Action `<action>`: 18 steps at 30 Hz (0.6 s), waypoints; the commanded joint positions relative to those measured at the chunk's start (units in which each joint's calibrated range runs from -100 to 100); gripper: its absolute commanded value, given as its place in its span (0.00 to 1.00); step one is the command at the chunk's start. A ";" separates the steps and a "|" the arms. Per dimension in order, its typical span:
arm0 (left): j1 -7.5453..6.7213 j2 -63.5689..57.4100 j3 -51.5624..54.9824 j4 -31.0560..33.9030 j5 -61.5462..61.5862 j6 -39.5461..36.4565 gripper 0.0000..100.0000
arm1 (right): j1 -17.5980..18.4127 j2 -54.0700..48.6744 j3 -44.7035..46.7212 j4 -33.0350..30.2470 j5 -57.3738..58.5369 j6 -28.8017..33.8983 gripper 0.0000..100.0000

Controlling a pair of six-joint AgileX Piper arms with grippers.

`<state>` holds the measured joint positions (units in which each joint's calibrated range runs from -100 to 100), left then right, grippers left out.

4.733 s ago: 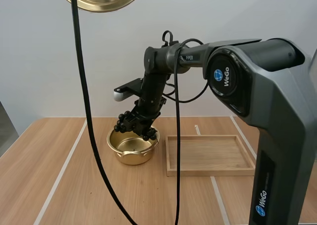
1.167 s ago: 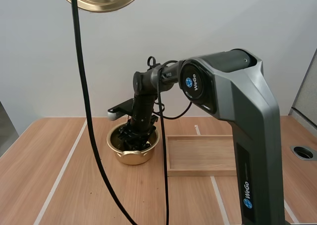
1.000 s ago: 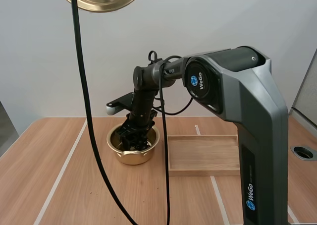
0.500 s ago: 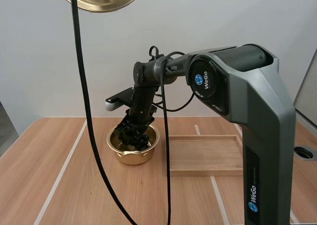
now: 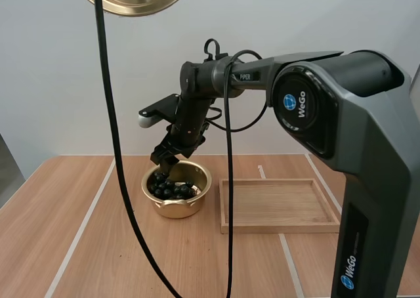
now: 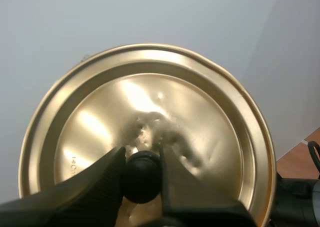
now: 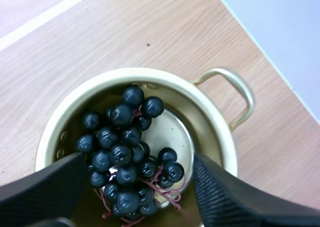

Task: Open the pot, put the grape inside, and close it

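The left gripper [image 6: 141, 159] is clamped on the black knob [image 6: 141, 173] of the gold lid [image 6: 210, 132], which it holds aloft, well above the counter [image 5: 85, 245]. The right gripper [image 5: 164, 157] has its fingers spread apart and holds nothing. It hangs just above the gold pot [image 5: 176, 208], over the rear left of the rim. The bunch of dark grapes [image 7: 122, 152] lies inside the uncovered pot, on its bottom, apart from both fingers. The pot stands on the counter, just left of the wooden tray [image 5: 279, 228].
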<state>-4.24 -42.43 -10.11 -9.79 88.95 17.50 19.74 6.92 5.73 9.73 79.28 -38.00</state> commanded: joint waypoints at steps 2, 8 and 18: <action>-0.17 -0.35 -0.36 -0.03 -1.59 -0.25 0.00 | 0.05 -1.17 -0.14 -0.72 0.49 0.05 1.00; -0.17 -0.35 -0.36 4.92 -1.59 -0.25 0.00 | -0.97 -2.94 -0.14 -5.77 0.49 2.65 1.00; -0.17 -0.35 -0.36 3.72 -1.59 -1.51 0.00 | -6.14 -13.19 -0.14 -5.36 -0.10 5.09 0.92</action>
<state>-4.24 -42.43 -10.11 -5.26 88.95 17.10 15.11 -3.39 5.73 4.96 79.24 -33.69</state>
